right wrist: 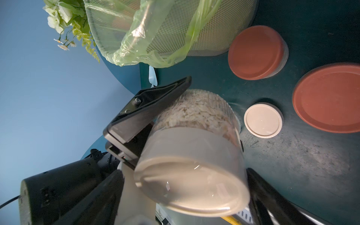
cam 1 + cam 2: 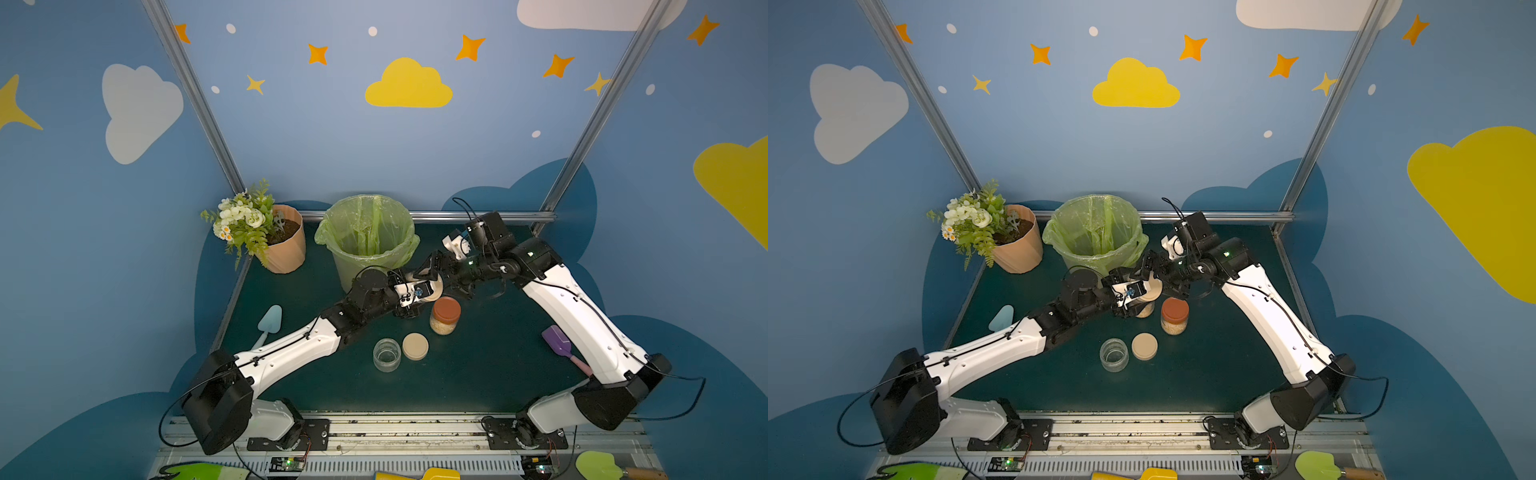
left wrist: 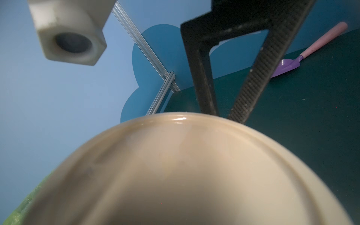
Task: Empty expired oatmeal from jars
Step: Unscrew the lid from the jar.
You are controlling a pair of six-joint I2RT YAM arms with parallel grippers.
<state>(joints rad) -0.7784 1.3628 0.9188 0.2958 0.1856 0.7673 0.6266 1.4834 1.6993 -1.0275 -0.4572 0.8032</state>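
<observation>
A jar with a beige lid and oatmeal behind its clear glass is held in front of the bin. My left gripper is shut on its glass body, one black finger pressed against the side. My right gripper is open with its fingers either side of that lid, a gap showing on one side. In the left wrist view the lid fills most of the lower half of the frame. A rust-lidded jar with oatmeal stands close by. An empty jar and a loose beige lid sit nearer the front.
The bin with a green bag stands at the back, a flower pot to its left. A second rust-lidded jar stands by the bin's base. A blue trowel lies left, a purple trowel right.
</observation>
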